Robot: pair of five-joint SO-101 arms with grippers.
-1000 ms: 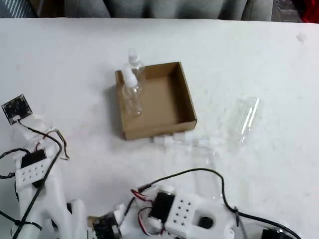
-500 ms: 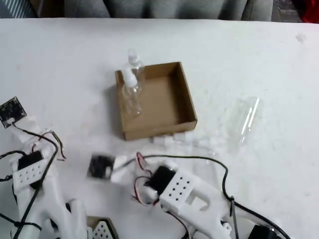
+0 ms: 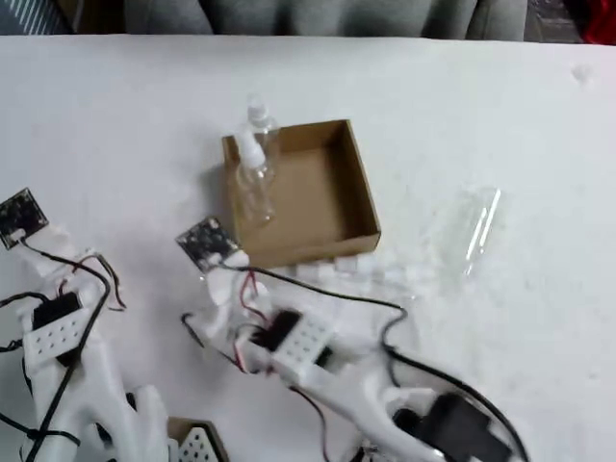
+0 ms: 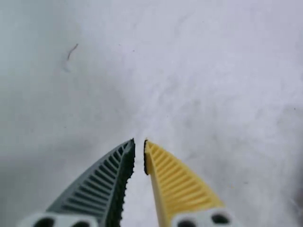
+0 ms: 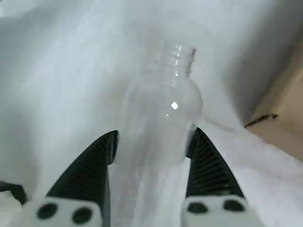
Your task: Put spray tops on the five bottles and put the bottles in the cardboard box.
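Observation:
The cardboard box (image 3: 318,197) stands open mid-table, with two clear bottles (image 3: 253,173) wearing white spray tops along its left wall. Another clear bottle (image 3: 472,226) lies on the table to the right of the box. Several white spray tops (image 3: 356,272) lie in a row along the box's front wall. My right gripper (image 5: 154,135) is shut on a clear bottle without a top (image 5: 163,109), its black fingers (image 5: 97,165) on either side; the arm (image 3: 289,342) sits by the box's front left corner. My left gripper (image 4: 139,147) is shut on nothing above bare table.
The left arm (image 3: 58,327) stands at the table's left front with its cables. A box edge (image 5: 284,113) lies close beside the held bottle. The white table (image 3: 462,106) runs bare behind the box.
The right arm has swung from the table's front edge up and to the left, to the box's front left corner. The left arm has shifted only slightly.

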